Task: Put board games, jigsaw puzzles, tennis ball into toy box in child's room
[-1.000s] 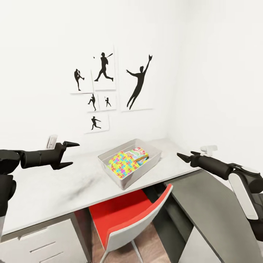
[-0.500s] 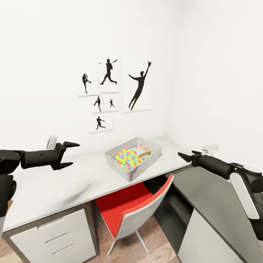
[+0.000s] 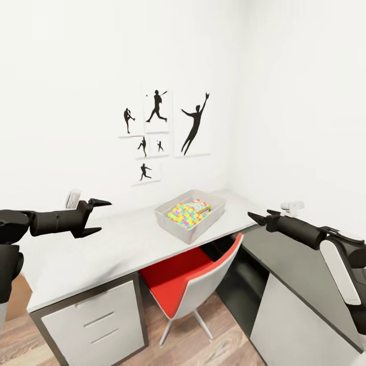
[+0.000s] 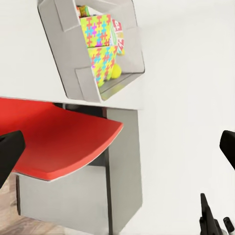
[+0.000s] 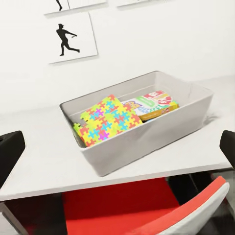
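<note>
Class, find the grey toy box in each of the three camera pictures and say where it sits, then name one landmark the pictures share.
Head view: toy box at centre, on the table.
Left wrist view: toy box at upper left.
Right wrist view: toy box at centre.
Shared landmark: the red chair below the table edge.

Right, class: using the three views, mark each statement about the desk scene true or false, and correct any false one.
1. A jigsaw puzzle lies inside the toy box. True.
2. The tennis ball sits on the red chair. False: it is in the toy box.
3. The left gripper holds a board game. False: it is open and empty.
4. The toy box stands on the pale table. True.
5. The right gripper is inside the toy box. False: it hovers apart from it.
</note>
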Tool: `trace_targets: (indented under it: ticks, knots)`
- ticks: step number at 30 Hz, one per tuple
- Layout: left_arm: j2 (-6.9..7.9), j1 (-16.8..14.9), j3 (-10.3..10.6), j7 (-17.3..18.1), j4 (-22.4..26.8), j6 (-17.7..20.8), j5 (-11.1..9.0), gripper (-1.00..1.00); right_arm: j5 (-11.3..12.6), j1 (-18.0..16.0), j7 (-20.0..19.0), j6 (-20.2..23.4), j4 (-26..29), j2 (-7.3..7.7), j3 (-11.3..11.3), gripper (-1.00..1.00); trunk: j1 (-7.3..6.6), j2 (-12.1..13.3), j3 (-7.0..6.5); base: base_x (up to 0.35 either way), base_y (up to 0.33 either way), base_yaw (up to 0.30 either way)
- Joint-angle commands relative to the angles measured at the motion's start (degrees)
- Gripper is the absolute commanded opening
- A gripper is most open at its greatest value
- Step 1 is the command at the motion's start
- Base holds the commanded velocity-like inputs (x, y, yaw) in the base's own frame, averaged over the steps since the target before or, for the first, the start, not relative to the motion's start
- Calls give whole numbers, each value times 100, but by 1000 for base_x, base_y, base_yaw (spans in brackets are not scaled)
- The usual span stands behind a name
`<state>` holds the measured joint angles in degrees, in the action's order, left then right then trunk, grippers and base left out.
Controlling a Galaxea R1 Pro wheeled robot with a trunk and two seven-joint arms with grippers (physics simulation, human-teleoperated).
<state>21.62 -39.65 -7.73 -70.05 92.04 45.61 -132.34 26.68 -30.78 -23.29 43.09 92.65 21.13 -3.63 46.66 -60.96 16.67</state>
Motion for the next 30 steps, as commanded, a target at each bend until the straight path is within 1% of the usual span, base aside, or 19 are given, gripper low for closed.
trace_targets:
  ticks: [1,5,10,13,16,19,21,22,23,24,25,27,29,30]
  knots:
    - [-1,-2,-10,-54,0,40,-43,100,4,-7,-18,38,3,-2,-8,100,-1,-6,-1,-211,276,-107]
    - [-19,5,5,-53,-1,43,-40,100,4,-7,-15,42,0,-3,-12,100,-1,-6,-37,-197,285,-107]
    - [-106,8,141,-40,-1,44,-20,100,4,-7,-12,75,-1,3,-21,100,-1,-6,-82,-181,296,-107]
    - [-183,9,253,9,2,44,-11,100,4,7,-14,94,-1,4,-33,100,-1,-6,-109,-176,299,-104]
    - [-296,11,446,51,4,46,77,100,4,51,-26,107,-1,6,-129,100,-1,-6,-131,-157,269,-70]
    - [-435,59,695,75,6,50,203,100,2,128,-33,114,-1,6,-311,100,-1,-6,-142,-90,154,-36]
    - [-578,146,955,84,6,53,274,100,-5,248,-32,96,-4,4,-425,100,-1,-6,-147,-51,87,-20]
    - [-661,186,1135,87,6,55,329,100,-8,346,-31,77,-5,2,-482,100,-1,-6,-148,-36,62,-14]
    - [-738,219,1334,89,7,58,419,100,-11,466,-30,49,-6,-1,-541,100,-1,-6,-149,-29,49,-12]
    - [-808,247,1548,90,7,61,557,100,-13,607,-28,2,-7,-8,-606,100,-1,-6,-150,-23,40,-9]
    - [-873,275,1767,92,7,63,745,100,-15,756,-26,-79,-8,-19,-671,100,-1,-6,-151,-19,32,-7]
    - [-979,329,2184,102,7,64,1208,100,-21,1071,-25,-392,-9,-42,-789,100,-1,-6,-152,-13,23,-5]
    - [-1081,382,2545,150,7,63,1644,100,-31,1394,-24,-901,-9,-57,-874,100,-1,-6,-153,-9,15,-3]
    - [-1172,468,2815,258,7,61,1967,100,-44,1729,-22,-1487,-9,-69,-931,100,-1,-6,-153,-5,8,-2]
